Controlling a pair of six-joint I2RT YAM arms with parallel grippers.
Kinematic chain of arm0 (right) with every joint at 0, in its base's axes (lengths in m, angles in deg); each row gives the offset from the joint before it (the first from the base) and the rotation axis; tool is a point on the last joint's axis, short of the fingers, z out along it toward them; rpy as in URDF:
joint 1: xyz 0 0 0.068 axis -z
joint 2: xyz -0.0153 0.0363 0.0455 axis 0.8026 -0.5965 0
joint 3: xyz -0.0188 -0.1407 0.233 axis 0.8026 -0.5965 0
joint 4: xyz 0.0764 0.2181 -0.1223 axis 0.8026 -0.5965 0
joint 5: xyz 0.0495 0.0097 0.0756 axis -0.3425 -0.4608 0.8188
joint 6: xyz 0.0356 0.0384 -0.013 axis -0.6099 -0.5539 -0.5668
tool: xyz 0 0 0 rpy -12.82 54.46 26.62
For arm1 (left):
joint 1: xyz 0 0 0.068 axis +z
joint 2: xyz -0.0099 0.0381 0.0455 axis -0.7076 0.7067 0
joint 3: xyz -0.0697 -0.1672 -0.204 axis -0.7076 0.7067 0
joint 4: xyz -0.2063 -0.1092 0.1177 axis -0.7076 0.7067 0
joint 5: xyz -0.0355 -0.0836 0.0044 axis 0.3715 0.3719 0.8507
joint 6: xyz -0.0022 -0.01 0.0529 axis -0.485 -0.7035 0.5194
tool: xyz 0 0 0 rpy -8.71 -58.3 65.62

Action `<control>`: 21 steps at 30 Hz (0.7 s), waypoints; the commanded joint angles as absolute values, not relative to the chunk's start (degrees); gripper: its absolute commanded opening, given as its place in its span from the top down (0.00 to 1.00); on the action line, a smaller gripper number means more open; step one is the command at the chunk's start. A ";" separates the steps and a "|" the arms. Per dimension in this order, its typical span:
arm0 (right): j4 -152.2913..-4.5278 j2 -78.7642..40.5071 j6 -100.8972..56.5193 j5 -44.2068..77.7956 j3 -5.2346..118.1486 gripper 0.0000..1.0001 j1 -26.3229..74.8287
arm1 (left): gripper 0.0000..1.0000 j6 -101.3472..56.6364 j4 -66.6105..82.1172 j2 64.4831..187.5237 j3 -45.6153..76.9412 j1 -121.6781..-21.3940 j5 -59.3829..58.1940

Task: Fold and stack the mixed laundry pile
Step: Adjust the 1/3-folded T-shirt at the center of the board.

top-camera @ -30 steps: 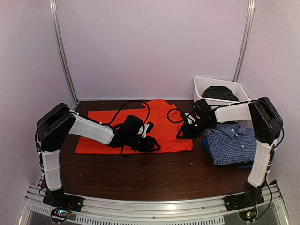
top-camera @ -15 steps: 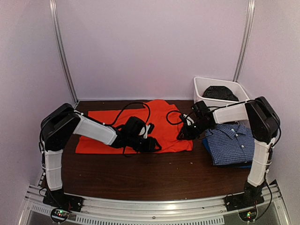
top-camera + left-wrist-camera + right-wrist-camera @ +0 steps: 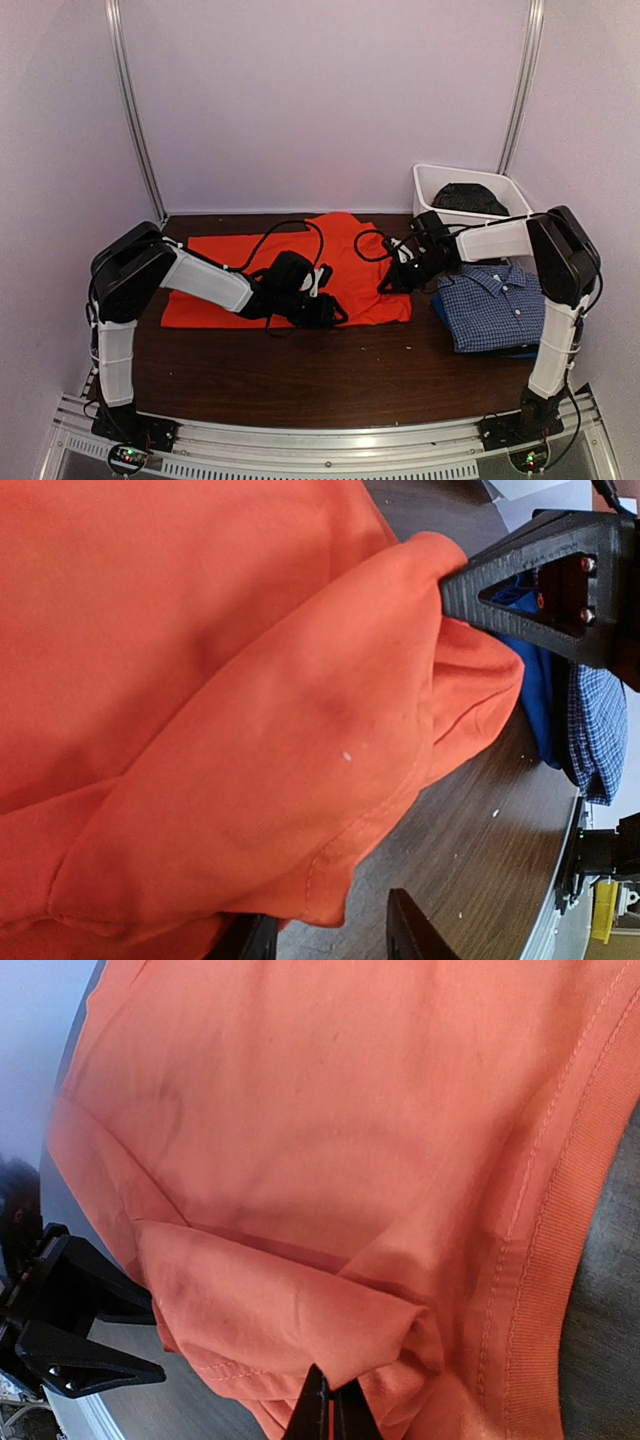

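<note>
The orange T-shirt (image 3: 225, 265) lies spread on the dark table, and it fills the left wrist view (image 3: 200, 680) and the right wrist view (image 3: 350, 1110). My right gripper (image 3: 392, 282) is shut on a raised fold at the shirt's front right corner (image 3: 327, 1408). My left gripper (image 3: 330, 312) is at the front hem; its jaws stand open (image 3: 330, 942) with the hem's edge between them. The blue-and-white check shirt (image 3: 495, 305) lies folded at the right on a blue piece (image 3: 530, 685). A black garment (image 3: 470, 198) sits in the tub.
The white plastic tub (image 3: 425, 190) stands at the back right against the wall. Bare dark wood table (image 3: 330, 375) runs along the front. Black cables loop over the orange shirt's middle. Walls close in on the left, back and right.
Both arms have barely moved. The left gripper has edged slightly right along the front hem. The right gripper has just shut on the fold.
</note>
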State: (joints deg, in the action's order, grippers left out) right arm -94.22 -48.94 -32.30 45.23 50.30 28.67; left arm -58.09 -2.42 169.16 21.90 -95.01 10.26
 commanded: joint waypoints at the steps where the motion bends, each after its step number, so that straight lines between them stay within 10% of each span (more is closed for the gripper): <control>1: -92.10 -45.55 -33.26 46.45 51.84 1.00 28.95 | 0.65 -59.00 -5.64 169.86 21.39 -95.40 10.26; 8: -92.69 -45.36 -33.48 46.68 54.13 1.00 28.95 | 1.00 -60.86 -8.44 167.99 23.31 -95.26 9.87; 21: -94.05 -51.93 -33.27 47.13 61.77 1.00 28.97 | 1.00 -62.40 -11.50 163.31 26.31 -90.79 8.96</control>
